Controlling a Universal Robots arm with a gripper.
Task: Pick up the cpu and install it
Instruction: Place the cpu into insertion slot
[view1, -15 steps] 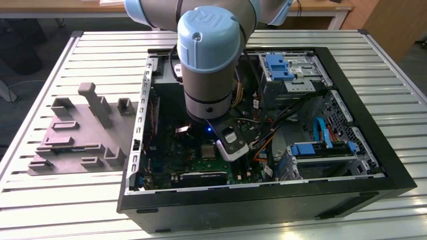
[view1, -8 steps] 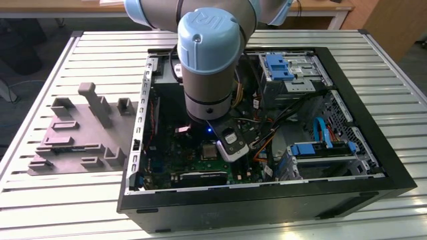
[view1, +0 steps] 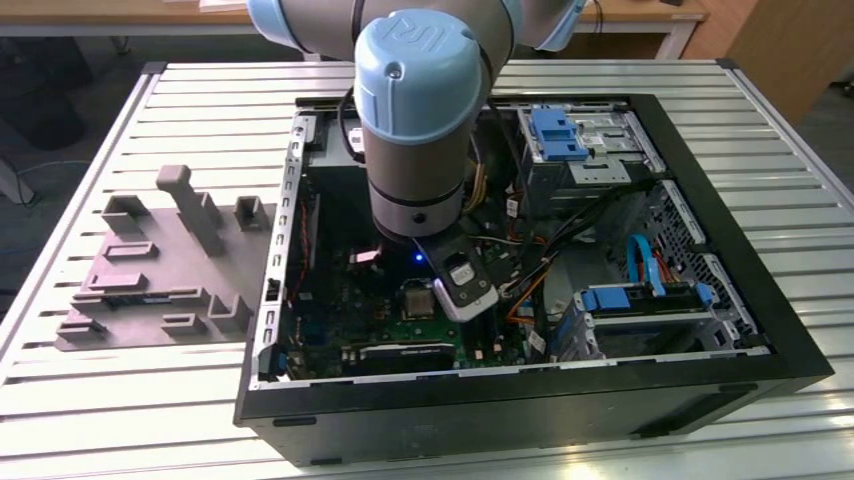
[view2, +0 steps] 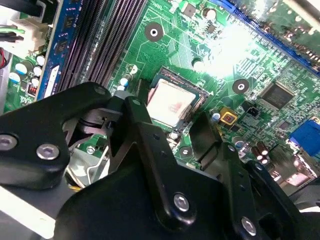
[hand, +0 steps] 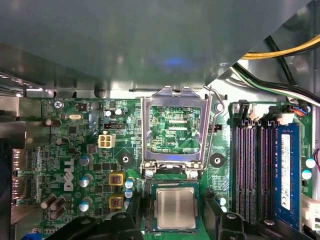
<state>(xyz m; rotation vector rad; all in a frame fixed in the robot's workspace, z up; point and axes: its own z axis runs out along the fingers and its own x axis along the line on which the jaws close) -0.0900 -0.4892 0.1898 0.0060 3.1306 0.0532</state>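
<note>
Exterior view's left: grey moulded tray (view1: 147, 290) on the tabletop (view1: 200, 100). Centre: my hand (hand: 174, 220) hangs released inside the computer case (view1: 534, 410), fingers (hand: 127, 227) either side of the cpu (hand: 175, 207), which lies in the motherboard socket (hand: 151, 212). Risk: load plate (hand: 172, 125) is raised; any nudge could skew the cpu and bend contacts.

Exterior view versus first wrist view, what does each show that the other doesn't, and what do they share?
Exterior view adds the grey tray on the slatted table, the whole computer case and the arm reaching into it. First wrist view adds the raised metal frame and the memory slots. Both show the cpu lying in its socket on the green board.
</note>
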